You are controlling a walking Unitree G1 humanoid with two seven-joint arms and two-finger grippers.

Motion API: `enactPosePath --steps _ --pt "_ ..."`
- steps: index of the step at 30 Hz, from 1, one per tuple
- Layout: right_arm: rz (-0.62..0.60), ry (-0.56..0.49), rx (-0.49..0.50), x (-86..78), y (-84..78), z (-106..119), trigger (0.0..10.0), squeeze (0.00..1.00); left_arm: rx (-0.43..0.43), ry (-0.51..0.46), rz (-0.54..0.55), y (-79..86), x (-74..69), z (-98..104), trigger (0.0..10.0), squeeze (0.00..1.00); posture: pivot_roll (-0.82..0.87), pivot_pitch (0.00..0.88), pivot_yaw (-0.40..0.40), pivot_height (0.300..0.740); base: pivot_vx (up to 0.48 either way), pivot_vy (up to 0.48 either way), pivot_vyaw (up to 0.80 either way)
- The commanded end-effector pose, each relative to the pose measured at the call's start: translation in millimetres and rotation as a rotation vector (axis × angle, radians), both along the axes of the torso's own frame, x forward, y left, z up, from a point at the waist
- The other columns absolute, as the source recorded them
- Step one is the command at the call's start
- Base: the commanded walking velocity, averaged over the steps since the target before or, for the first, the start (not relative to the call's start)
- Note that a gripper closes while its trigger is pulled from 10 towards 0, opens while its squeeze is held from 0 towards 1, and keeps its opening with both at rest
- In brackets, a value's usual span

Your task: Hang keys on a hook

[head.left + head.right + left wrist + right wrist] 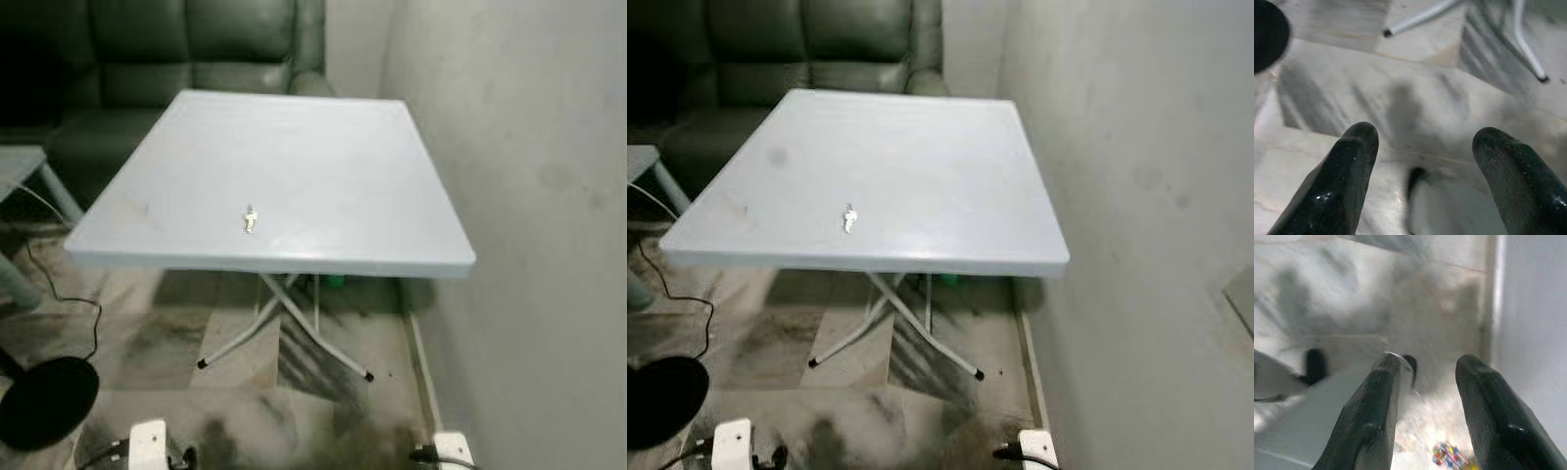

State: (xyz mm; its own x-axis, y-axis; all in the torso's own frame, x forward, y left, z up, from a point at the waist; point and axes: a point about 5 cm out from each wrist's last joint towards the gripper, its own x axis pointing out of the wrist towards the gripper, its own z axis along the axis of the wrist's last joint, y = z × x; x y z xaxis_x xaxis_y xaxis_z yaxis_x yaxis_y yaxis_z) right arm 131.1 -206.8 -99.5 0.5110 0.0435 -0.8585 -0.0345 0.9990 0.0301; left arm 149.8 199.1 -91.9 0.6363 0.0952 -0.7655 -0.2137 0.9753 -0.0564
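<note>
1 set of keys [250,219] lies on 1 table [323,137], near its front edge. 2 claws, left [1422,142] & right [1425,369], hang low over floor [1415,83], both open, holding nothing. Sofa [186,49] behind table.

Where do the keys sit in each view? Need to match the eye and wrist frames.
Left eye view: keys lie on the table, toward its near edge, left of centre.
Right eye view: keys at the same spot on the table, shifted left in the picture.
Left wrist view: not in it; floor beyond the open fingers.
Right wrist view: not in it; floor and wall.
Shared landmark: the table's crossed white legs, also in the left wrist view.
</note>
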Motion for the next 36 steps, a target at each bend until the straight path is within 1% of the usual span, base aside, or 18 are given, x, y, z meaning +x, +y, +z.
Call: enactPosePath --steps 1,22,28,29,34,36 --pt "-0.005 -0.030 0.014 9.3 6.3 2.3 10.0 0.00 0.023 0.011 0.009 9.4 -1.7 0.6 10.0 0.00 -0.06 0.000 -0.038 0.728 0.000 0.480 0.00" --pt "0.004 -0.021 0.013 5.5 4.5 1.4 10.0 0.00 0.026 0.006 0.004 8.1 -0.5 0.9 10.0 0.00 -0.06 0.000 -0.045 0.728 0.000 0.471 0.00" --pt "0.000 -0.021 0.020 4.8 3.5 1.4 10.0 0.00 0.035 -0.004 -0.005 7.5 1.0 1.8 10.0 0.00 -0.06 0.000 -0.049 0.728 0.000 0.000 0.00" --pt "-0.001 -0.024 0.023 5.0 3.3 1.6 10.0 1.00 0.035 -0.010 -0.003 7.5 1.9 2.3 10.0 0.00 -0.06 0.000 -0.049 0.728 0.000 0.000 0.00" --pt "0.009 -0.039 0.030 7.1 3.3 2.8 10.0 1.00 0.041 -0.028 0.000 8.4 3.7 3.7 10.0 0.00 -0.06 0.000 -0.050 0.728 0.000 0.000 0.00" --pt "0.029 -0.056 0.033 10.4 2.9 4.5 10.0 1.00 0.048 -0.054 -0.004 8.7 6.4 5.8 10.0 0.00 -0.06 0.000 -0.050 0.728 0.000 0.000 0.00"
